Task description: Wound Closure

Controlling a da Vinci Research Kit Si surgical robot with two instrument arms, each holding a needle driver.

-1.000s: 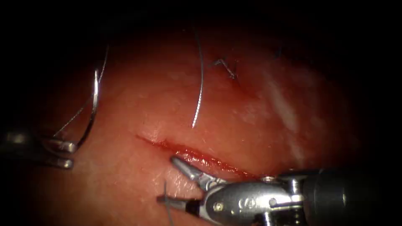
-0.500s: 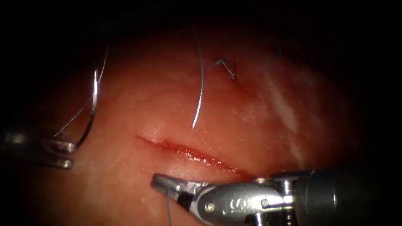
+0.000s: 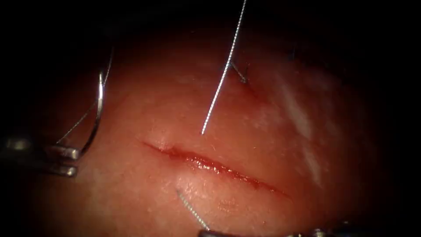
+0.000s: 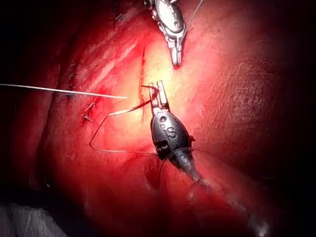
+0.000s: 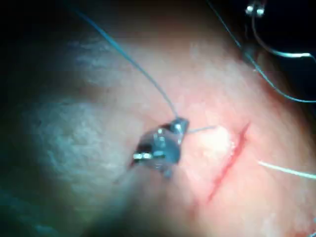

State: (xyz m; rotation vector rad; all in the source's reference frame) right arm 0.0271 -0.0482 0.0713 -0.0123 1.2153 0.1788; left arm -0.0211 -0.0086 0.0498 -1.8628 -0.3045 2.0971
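- Needle [image 3: 98, 115] stays clamped near its lower end in the closed left tool [image 3: 66, 161], far left of the cut [image 3: 210, 164], clear of the tissue [image 3: 144, 193].
- Right tool [image 5: 165, 143] has withdrawn from beside the cut since a second ago; its closed jaws grip the thread [image 3: 190, 211].
- Thread is now drawn taut: one strand runs up from above the cut, another runs down from below it.
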